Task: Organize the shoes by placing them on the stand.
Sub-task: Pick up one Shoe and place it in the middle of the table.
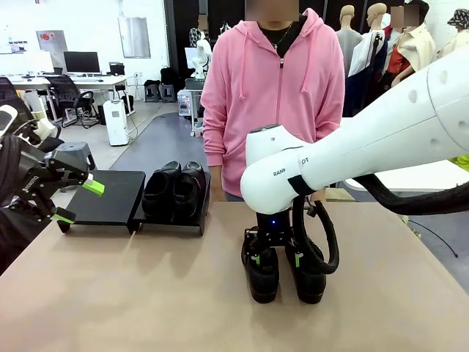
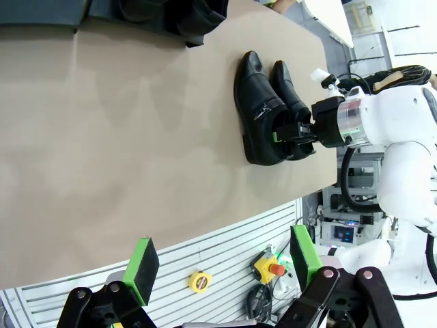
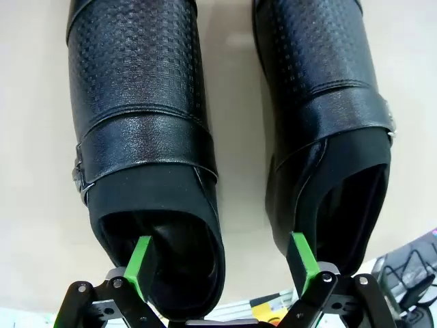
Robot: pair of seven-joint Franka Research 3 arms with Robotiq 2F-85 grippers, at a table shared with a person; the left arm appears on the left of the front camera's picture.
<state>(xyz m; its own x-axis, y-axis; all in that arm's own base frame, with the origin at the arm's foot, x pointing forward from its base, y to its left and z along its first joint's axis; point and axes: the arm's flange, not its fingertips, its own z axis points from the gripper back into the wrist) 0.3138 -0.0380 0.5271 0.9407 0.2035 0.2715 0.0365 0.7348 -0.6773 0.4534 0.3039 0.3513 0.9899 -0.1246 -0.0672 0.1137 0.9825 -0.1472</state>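
Note:
Two glossy black shoes [image 1: 282, 273] stand side by side on the table, toes away from me. My right gripper [image 1: 277, 258] is lowered onto their heel ends and is open. One green fingertip [image 3: 141, 265] dips into the left shoe [image 3: 140, 137] and the other into the right shoe [image 3: 328, 123], so the shoes' inner walls lie between the jaws. Another pair of shoes [image 1: 174, 191] sits on the right section of the black stand [image 1: 110, 198]; its left section is bare. My left gripper [image 1: 78, 202] hovers open at the stand's left edge, holding nothing. The left wrist view shows the table pair [image 2: 263, 109] from afar.
A person in a pink hoodie [image 1: 275, 88] stands at the far side of the table, behind the stand and the shoes. The brown tabletop [image 1: 146, 293] in front of the stand is free. My right arm [image 1: 366, 147] spans the right half of the view.

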